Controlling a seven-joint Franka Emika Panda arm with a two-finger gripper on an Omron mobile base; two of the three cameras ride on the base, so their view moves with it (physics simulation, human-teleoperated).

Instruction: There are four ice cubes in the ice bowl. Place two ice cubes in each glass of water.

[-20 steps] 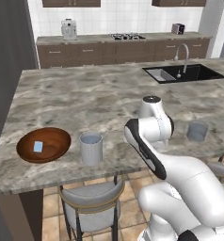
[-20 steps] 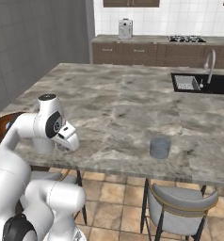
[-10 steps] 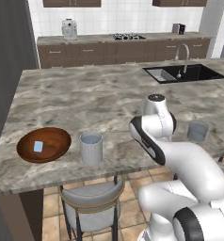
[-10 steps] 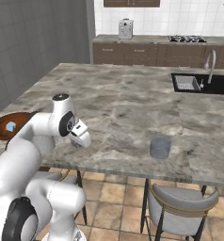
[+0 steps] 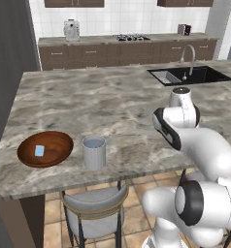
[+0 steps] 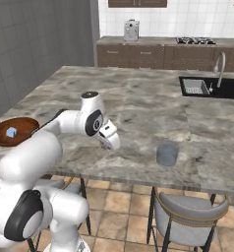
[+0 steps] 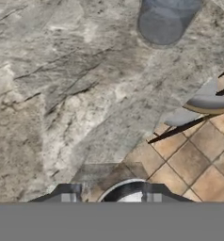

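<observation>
Nearest, below the counter edge: two grey-cushioned stools, one (image 5: 95, 203) under the left glass, one (image 6: 190, 216) under the right glass, both on tan floor tiles (image 7: 198, 160).

On the near strip of the marble counter (image 5: 88, 101), left to right:
- Wooden bowl (image 5: 45, 148), far left, close to the near edge; one pale-blue ice cube (image 5: 39, 151) visible inside. Any others impossible to make out.
- Left glass (image 5: 94, 152), just right of the bowl, upright, not touching it.
- Gripper (image 6: 110, 140), over the counter between the two glasses, well apart from bowl and both glasses, tilted down toward the near edge. Fingers: cannot tell whether apart or together; tips barely seen at the bottom of the hand view, nothing seen between them.
- Right glass (image 6: 166, 154), upright, near the counter edge; also seen at the top of the hand view (image 7: 165, 21).

Farther back, right: sink (image 5: 190, 76) with faucet (image 5: 186, 57), set into the counter.

Farthest: back wall cabinets (image 5: 112, 53) with stovetop (image 5: 130, 37) and a small appliance (image 5: 71, 30) on top.
</observation>
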